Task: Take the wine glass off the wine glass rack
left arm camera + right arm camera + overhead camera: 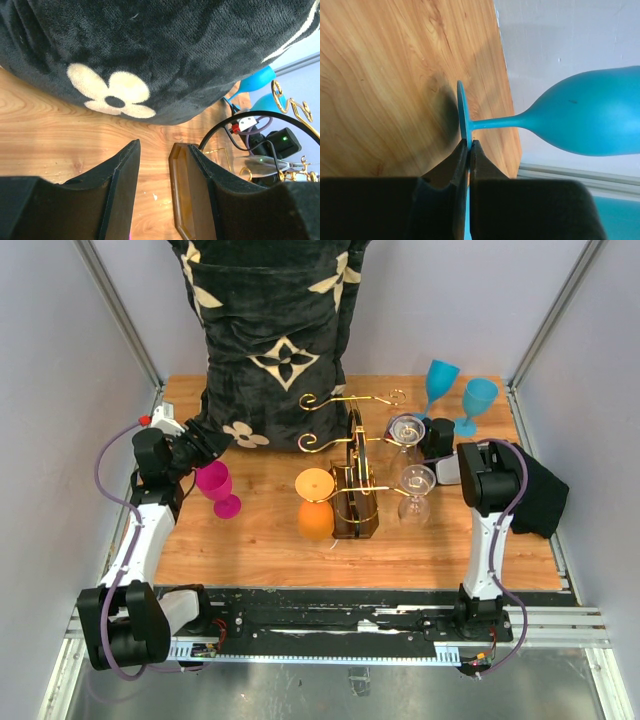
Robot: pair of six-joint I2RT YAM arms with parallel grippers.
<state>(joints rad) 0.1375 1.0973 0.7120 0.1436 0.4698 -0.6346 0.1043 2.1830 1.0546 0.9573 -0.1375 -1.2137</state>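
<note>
A pale wooden bench [260, 550] sits boxed in by plain grey walls [60, 390], with slanting metal posts [121, 310] at the back corners and a black rail [330, 625] along the near edge. A black plush cushion [275, 330] with cream flowers stands at the back, left of centre. A black cloth [540, 502] lies at the right edge.

The wine glass rack [352, 502] stands mid-bench, its gold scrolls reaching left and right. An orange glass [316, 520] hangs bowl down on its left side. One clear wine glass [405, 430] and a second clear glass [417, 485] are at its right-hand wires. A pink glass [213, 483] stands on the wood well left of the rack, just beside the left arm [150, 510].

The left jaws are apart, the fingers [120, 195] holding nothing, facing the cushion's lower edge over bare wood.

The right jaws are pressed onto the thin foot rim of a blue glass [590, 115] at the back right corner; a shadow lies on the wood beside that foot. Another blue goblet [478, 398] stands near it.
</note>
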